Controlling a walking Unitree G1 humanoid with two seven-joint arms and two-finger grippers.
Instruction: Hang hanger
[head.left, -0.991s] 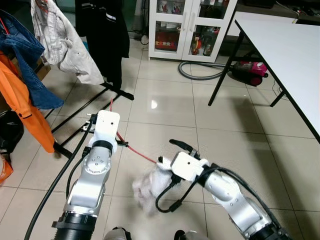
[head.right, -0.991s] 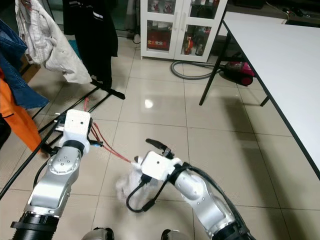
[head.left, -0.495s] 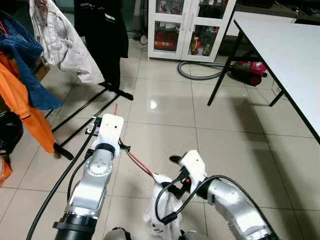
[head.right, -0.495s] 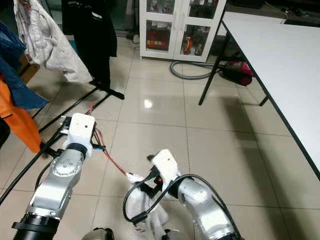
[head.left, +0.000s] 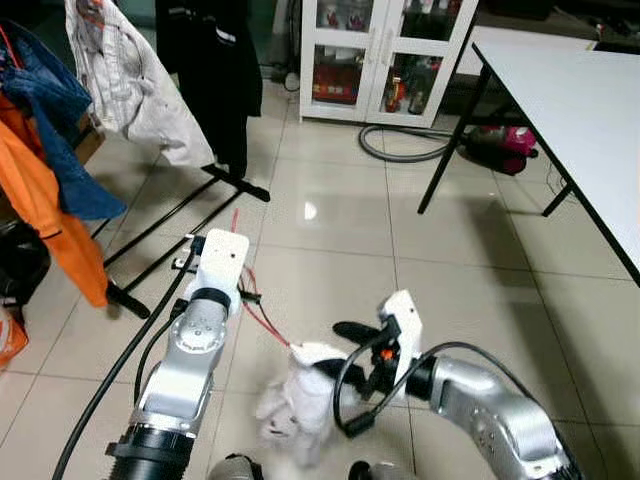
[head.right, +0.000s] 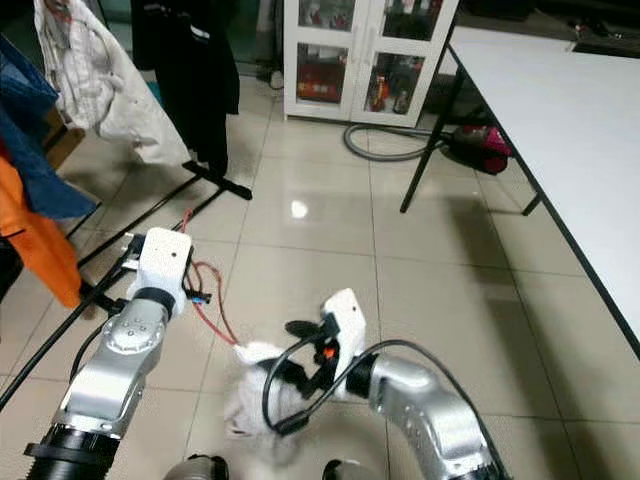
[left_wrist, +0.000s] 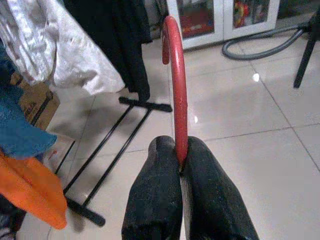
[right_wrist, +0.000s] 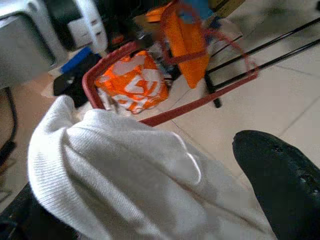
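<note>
Left wrist view is showing the left gripper (left_wrist: 180, 165) with its two black fingers pressed together on the neck of the red hanger (left_wrist: 176, 85), the hook standing up beyond the fingertips. From the head camera, the hanger's red wire (head.left: 262, 318) is running from that gripper, near the robot's left, rightward and nearer to a white garment (head.left: 300, 395) bunched on its far end, low over the tiled floor (head.left: 340, 240). The right gripper (head.left: 345, 348) is reaching into that cloth; one black finger is poking out above it and the other is lying under the fabric, so it is probably bearing on the garment, but a firm pinch cannot be confirmed.

The clothes rack (head.left: 180, 215) is standing to the far left, with an orange garment (head.left: 45, 215), a denim piece (head.left: 50, 130), a pale shirt (head.left: 130, 80) and a black garment (head.left: 215, 70) hanging from it. Its rail lies above the frame. So the hook is pointing away from the robot and toward the rack, the hanger's long axis is trailing back to the right, and the left arm is the nearer one for lifting the hook to the rail.
</note>
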